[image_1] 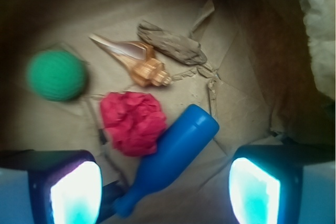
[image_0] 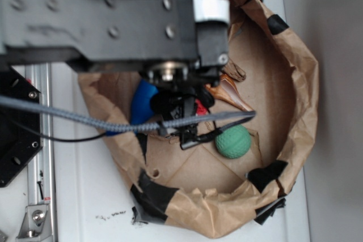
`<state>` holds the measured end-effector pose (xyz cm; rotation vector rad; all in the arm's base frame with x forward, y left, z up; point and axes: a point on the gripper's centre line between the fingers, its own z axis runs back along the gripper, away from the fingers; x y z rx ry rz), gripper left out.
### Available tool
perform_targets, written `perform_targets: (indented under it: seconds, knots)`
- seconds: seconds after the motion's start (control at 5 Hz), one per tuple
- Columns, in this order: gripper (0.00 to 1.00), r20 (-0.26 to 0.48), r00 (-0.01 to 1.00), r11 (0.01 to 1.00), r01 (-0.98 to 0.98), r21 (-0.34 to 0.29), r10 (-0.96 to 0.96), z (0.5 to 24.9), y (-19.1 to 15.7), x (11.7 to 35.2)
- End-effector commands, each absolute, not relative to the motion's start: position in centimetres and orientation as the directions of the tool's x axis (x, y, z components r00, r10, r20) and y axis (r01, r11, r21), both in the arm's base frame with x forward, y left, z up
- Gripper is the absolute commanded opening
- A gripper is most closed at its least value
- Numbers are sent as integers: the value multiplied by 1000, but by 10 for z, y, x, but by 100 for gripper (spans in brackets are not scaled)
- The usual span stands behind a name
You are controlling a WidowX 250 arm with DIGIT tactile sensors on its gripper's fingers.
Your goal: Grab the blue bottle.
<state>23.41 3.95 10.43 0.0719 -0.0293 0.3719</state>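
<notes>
White tabletop [image_0: 85,196], exterior view, carrying a brown paper bag [image_0: 300,83] rolled down into a nest, patched with black tape.

Contents, wrist view:
- blue bottle [image_1: 176,158]: lying on its side at lower centre, wide body toward upper right, narrow neck toward lower left. Touching the red wad along its upper-left flank.
- red crumpled wad [image_1: 132,121], centre.
- green ball [image_1: 56,75], left, well apart from the bottle.
- tan spiral shell [image_1: 137,61] and grey driftwood piece [image_1: 172,43], upper centre.

Tool [image_1: 163,190]: jaws wide, pads at lower left and lower right corners, nothing between them but the bottle's neck end below.

Handling, judged: smooth rigid plastic, likely light and hollow, slippery, prone to roll. Best taken across the cylindrical body rather than the tapering neck.

Hard to make out: in the exterior view the arm covers most of the bottle, leaving a blue patch at centre left; the neck tip sits near the left pad, contact unclear.
</notes>
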Motion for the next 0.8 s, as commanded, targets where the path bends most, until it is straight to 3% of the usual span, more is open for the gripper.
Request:
perform_targets:
  seconds: [0.0,0.2,0.4,0.6]
  knots:
    - [100,-4,994,993,-113,15,113,51,42,220]
    - [100,-20,996,996,-90,20,91,34,33,215]
    - [100,-6,990,987,-139,77,140,21,36,223]
    - [0,35,971,960,-238,150,236,20,53,243]
